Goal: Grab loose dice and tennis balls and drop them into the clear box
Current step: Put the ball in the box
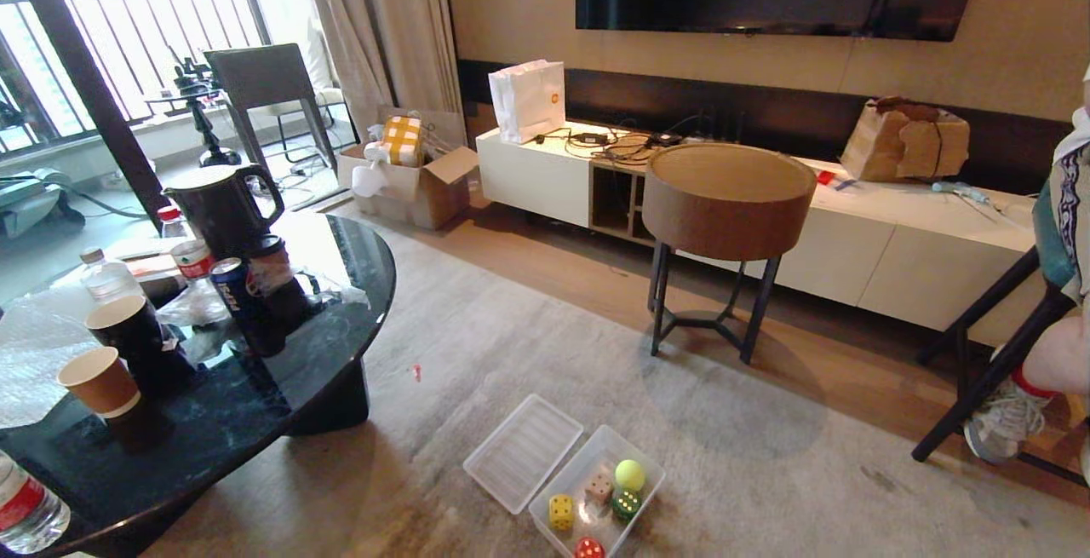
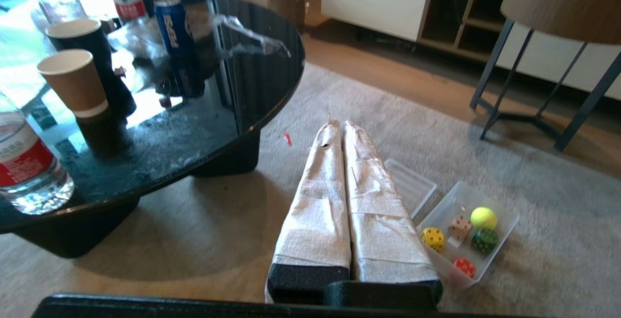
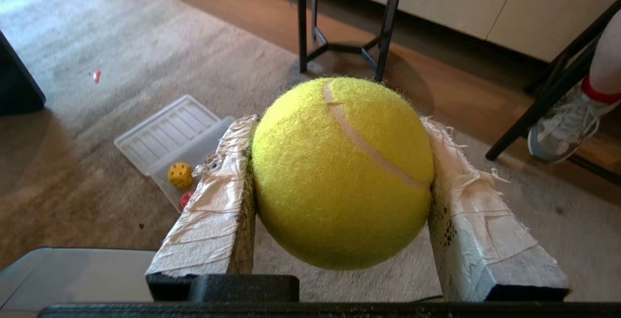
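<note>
On the grey rug near the robot's feet sits the clear box (image 1: 640, 466), with its flat ribbed lid (image 1: 522, 451) lying just beside it, so the top is open for drops from above. Inside it already lie one tennis ball (image 1: 630, 474), the yellow die (image 1: 561, 512) and the tan die (image 1: 599, 486), along with a green die (image 1: 626, 503) and a red die (image 1: 589, 549); judged from this, most of the sorting is done.

A second tennis ball (image 3: 342, 172) is clamped in the right pincer (image 3: 339, 172), its two padded fingers (image 3: 218, 206) spread about half wide and pressing on opposite sides of the ball, which bulges out between them. That grip across the ball's widest part probably keeps it from rolling free. The right wrist view shows the box on the rug beyond and to one side of the ball, not directly under it, so the pincer likely needs to come over the box before letting go.

The left pincer (image 2: 345, 133) is clenched, its wrapped fingers (image 2: 320, 201) pressed together on nothing, parked above the rug beside the black round table (image 2: 262, 99).
</note>
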`<state>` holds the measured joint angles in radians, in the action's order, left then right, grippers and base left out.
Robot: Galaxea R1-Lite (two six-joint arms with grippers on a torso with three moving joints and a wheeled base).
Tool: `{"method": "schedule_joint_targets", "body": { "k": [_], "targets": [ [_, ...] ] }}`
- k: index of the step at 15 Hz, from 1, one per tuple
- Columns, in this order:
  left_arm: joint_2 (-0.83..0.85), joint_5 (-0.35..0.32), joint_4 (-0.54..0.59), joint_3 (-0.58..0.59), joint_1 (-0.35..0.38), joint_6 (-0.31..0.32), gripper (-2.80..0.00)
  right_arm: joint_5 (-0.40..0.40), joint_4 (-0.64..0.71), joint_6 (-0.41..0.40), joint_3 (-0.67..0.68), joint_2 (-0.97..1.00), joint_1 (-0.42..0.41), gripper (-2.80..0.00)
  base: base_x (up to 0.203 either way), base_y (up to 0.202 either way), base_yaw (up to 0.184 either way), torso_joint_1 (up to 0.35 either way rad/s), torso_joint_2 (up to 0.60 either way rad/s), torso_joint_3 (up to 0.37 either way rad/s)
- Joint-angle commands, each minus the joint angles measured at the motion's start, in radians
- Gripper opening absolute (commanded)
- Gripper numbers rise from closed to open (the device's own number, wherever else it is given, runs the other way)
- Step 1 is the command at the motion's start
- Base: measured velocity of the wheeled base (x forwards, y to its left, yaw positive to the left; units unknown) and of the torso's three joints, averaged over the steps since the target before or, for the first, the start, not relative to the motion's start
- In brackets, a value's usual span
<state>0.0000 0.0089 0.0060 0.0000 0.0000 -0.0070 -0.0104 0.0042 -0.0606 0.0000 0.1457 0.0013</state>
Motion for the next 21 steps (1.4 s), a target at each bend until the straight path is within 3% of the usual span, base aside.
{"method": "schedule_joint_targets", "body": {
  "k": [1,21],
  "targets": [
    [0.000,0.000,0.000,0.000,0.000,-0.001,-2.80,0.000,0.000,-0.001,0.003,0.002,0.000,-2.80,0.000,0.000,0.000,0.006,0.00,-0.193],
    [0.000,0.000,0.000,0.000,0.000,-0.001,-2.80,0.000,0.000,-0.001,0.003,0.002,0.000,-2.80,0.000,0.000,0.000,0.002,0.00,-0.197]
  ]
}}
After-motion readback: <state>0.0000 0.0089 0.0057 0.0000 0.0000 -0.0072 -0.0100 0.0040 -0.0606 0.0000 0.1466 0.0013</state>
